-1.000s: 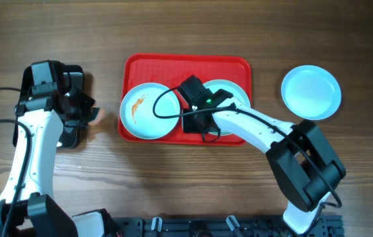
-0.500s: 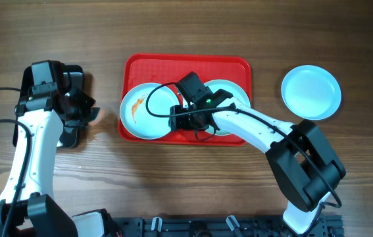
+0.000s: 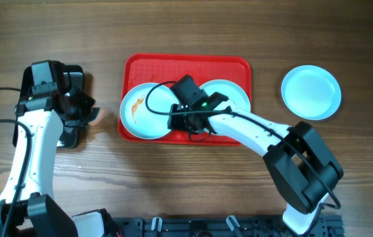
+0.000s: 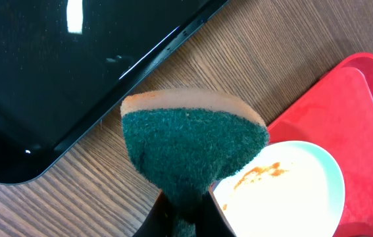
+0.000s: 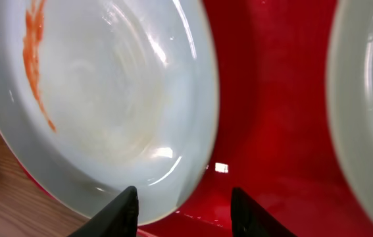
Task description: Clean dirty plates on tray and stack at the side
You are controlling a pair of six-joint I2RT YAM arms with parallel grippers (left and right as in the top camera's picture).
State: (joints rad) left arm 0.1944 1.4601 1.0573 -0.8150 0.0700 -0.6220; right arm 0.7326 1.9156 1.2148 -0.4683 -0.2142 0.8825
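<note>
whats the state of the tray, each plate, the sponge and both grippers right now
tray: holding two plates
smeared plate: dirty, orange streak, on the tray
middle plate: on the tray, partly hidden, no smear visible
far-right plate: clean, off the tray
sponge: pinched, green face showing
left gripper: shut on the sponge
right gripper: open, fingers either side of the smeared plate's rim

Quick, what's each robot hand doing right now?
Left gripper: shut on the sponge.
Right gripper: open, by the smeared plate's rim.
</note>
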